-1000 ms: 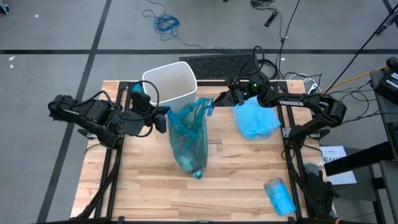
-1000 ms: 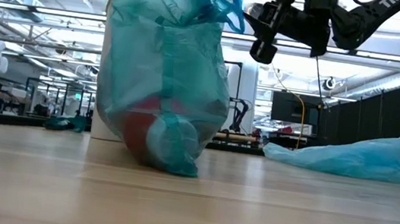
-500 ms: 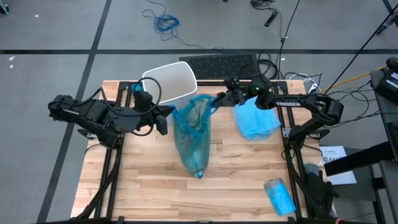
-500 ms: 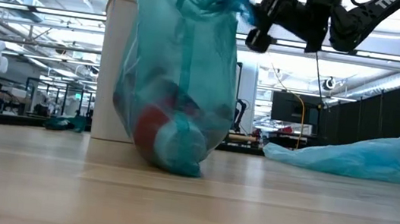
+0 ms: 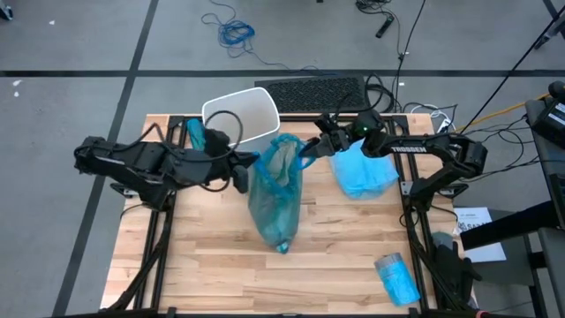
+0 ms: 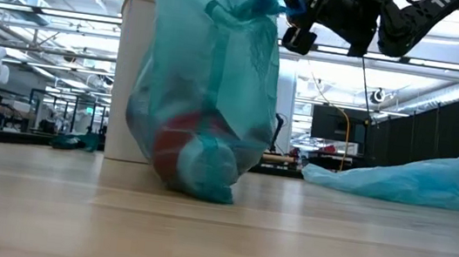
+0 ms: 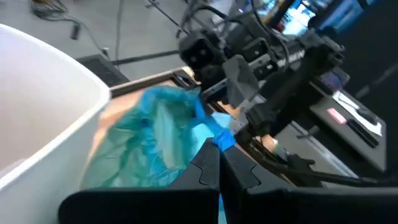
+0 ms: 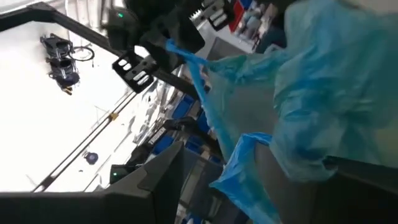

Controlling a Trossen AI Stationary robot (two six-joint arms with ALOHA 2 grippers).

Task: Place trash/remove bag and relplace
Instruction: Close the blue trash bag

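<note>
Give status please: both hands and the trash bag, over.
Left hand shut on teal bag rim. Right hand at opposite rim. Bag out of white bin, bottom on table. Nothing blocking.

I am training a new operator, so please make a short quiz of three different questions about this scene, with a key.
1. True or false: the full teal bag is inside the white bin.
2. Multiple choice: the flat spare blue bag lies (A) under the right arm, (B) inside the bin, (C) on the floor.
3. Short answer: which tool is shut on the teal bag's rim?

Key
1. False. It stands on the table, in front of the bin.
2. A.
3. The left tool. The right tool is at the opposite rim, fingers apart with a bag strip between them.
</note>
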